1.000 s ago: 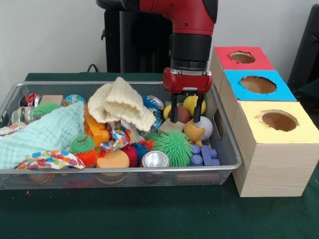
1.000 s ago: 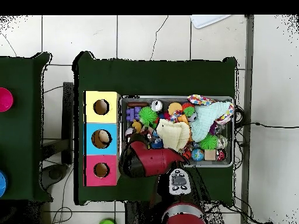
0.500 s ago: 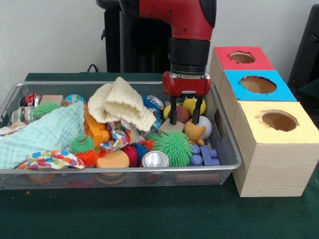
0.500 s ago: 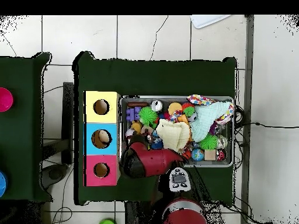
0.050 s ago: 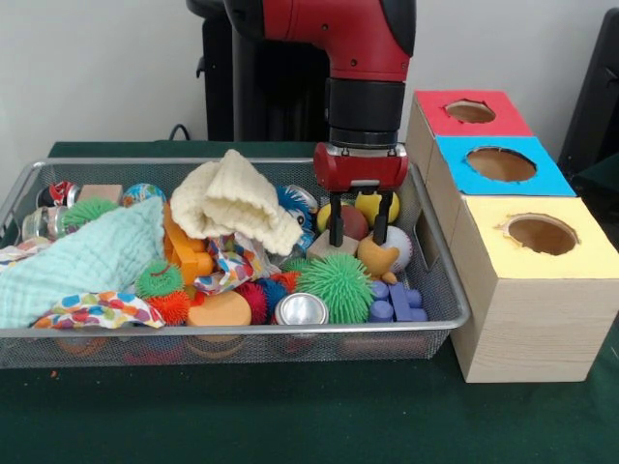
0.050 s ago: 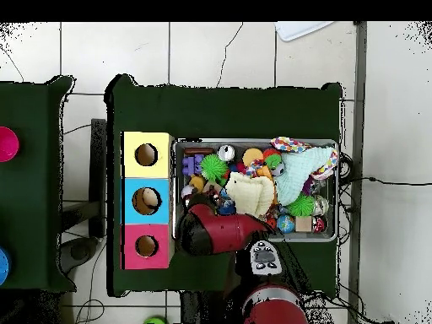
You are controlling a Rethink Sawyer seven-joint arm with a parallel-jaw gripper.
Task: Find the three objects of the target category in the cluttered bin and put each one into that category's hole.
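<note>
Your likely target is the dark red ball (image 5: 352, 221) at the right end of the wire bin (image 5: 440, 280), wedged between a yellow ball (image 5: 370, 201) behind it and a tan wooden block (image 5: 329, 246) in front. Which category is wanted cannot be read from the views, so treat that choice as a judgement drawn from where the arm points.

The gripper (image 5: 358, 235) hangs straight over that ball with its two black fingers (image 5: 336, 230) spread fairly wide, one at each side of it and holding nothing. Against the view a second ago, the gripper has shifted slightly toward the bin's middle and lowered a little; the toys under it lie as they did. So you are seeing alignment, not a grasp.

Just beside the right finger sit an orange duck-shaped toy (image 5: 376, 256) and a white ball (image 5: 400, 244); a green spiky ball (image 5: 334, 286) and a blue toy brick (image 5: 397, 303) lie nearer the front rim. That crowding means a descent could pinch a neighbour along with the ball.

The three boxes stand right of the bin: the red-topped box (image 5: 470, 112), the blue-topped box (image 5: 499, 164) and the yellow-topped box (image 5: 542, 235), each with a round hole. In the overhead view the arm (image 6: 215, 234) covers the gripper, so it tells you nothing about the fingers.
</note>
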